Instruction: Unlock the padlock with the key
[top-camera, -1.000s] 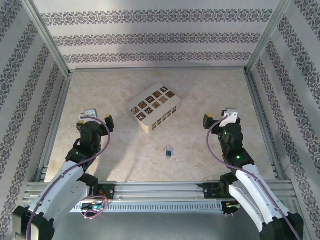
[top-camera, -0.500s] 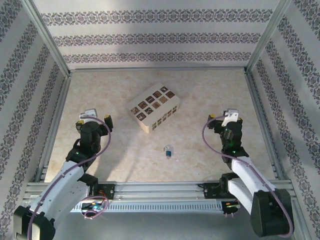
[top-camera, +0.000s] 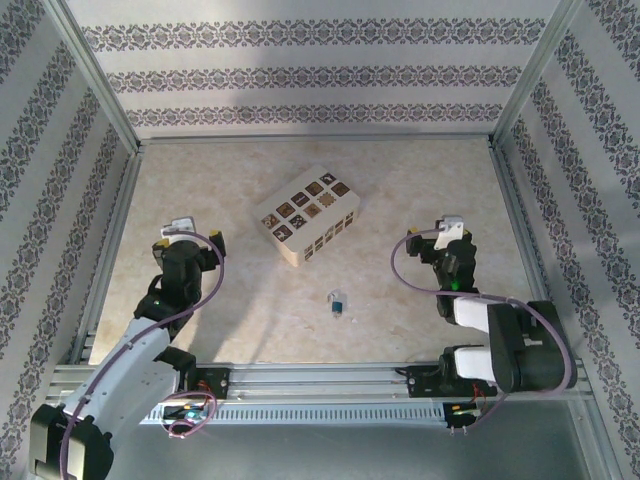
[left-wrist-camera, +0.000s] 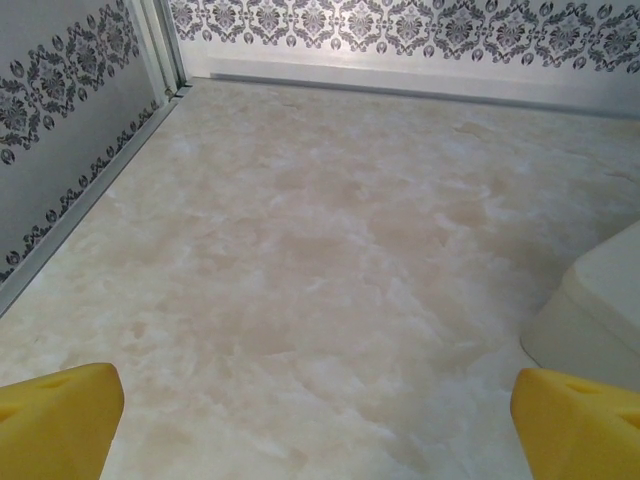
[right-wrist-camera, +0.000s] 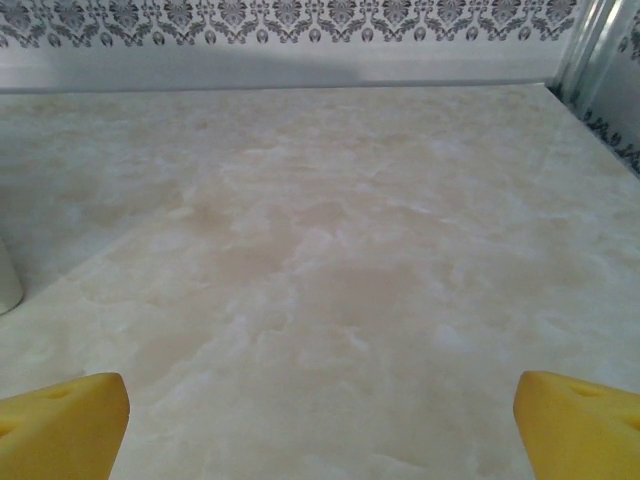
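Robot lab test booth: patterned wallpaper panels (top-camera: 320, 75), aluminium frame rails (top-camera: 320, 380), marble-look tabletop (top-camera: 420, 190).

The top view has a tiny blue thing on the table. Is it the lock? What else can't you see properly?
Top view: the small blue object is too small to tell padlock from key.
Top view: the white box has dark compartments, too small to tell what they hold.
Left wrist view: the right edge cuts the box off.
Right wrist view: the left edge cuts off a pale corner.

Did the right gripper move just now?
Yes, the right gripper slid slightly left, away from the right rail, toward the white box.
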